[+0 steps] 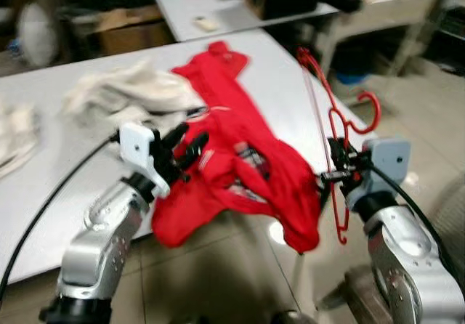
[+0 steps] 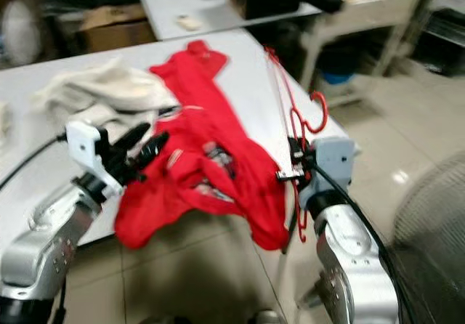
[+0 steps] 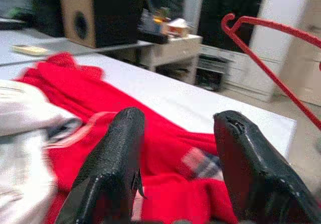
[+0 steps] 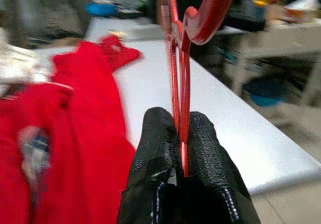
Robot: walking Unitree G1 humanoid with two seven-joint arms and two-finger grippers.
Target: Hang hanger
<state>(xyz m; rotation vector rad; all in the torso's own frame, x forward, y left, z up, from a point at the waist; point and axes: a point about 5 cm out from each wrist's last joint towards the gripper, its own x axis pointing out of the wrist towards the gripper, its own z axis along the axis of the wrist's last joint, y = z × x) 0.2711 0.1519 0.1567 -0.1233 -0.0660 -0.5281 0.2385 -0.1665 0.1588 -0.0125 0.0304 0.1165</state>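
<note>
Red hanger (image 1: 336, 120) in right claw (image 1: 336, 165), beside red garment (image 1: 240, 157).

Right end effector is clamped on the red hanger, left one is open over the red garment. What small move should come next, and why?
Probably move the right end effector away to the right with the red hanger. The left one's fingers stand open just above the cloth, which sprawls over the white table edge, while the right end effector is shut on the red hanger beside it. The hanger is not inside the garment, and the job is to hang the hanger itself, so the cloth needs no holding.

We see a thin red hanger (image 1: 341, 131) standing almost upright past the table edge, its hook curling up to the right. Beside it, a red shirt (image 1: 240, 157) lies crumpled on the table, its bottom drooping over the edge.
</note>
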